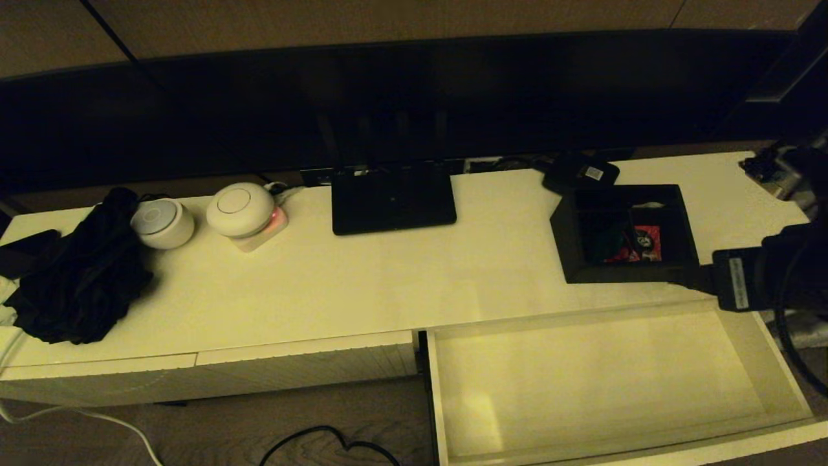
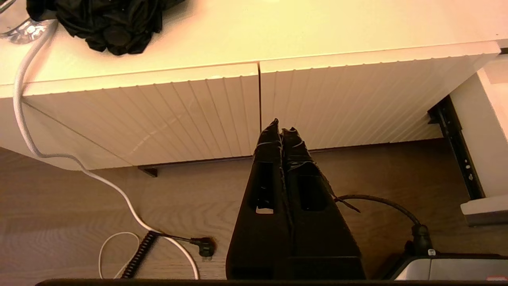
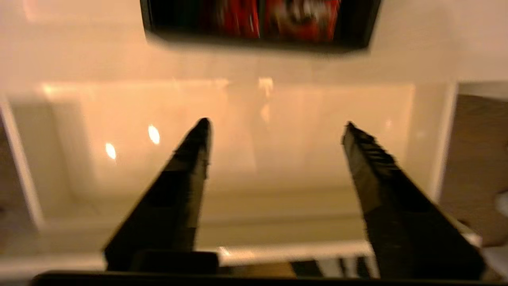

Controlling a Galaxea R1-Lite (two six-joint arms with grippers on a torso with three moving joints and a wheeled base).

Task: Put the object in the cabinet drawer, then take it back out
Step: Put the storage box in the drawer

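Note:
The object, a black divided box point(image 1: 624, 233) with red packets inside, stands on the cabinet top at the right, just behind the pulled-out cabinet drawer point(image 1: 601, 375). The drawer's pale interior holds nothing. My right gripper point(image 1: 695, 279) reaches in from the right edge at the box's front right corner. In the right wrist view it point(image 3: 276, 124) is open over the drawer floor point(image 3: 278, 167), with nothing between its fingers and the box point(image 3: 260, 24) ahead of the tips. My left gripper point(image 2: 281, 125) is shut and empty, parked low before the closed ribbed drawer fronts point(image 2: 158, 111).
On the cabinet top lie a flat black router point(image 1: 392, 197), a small black device with a white label point(image 1: 580, 173), two white round devices point(image 1: 240, 208) point(image 1: 162, 222) and black cloth point(image 1: 77, 278). A dark screen stands behind. Cables point(image 2: 79, 167) trail on the wooden floor.

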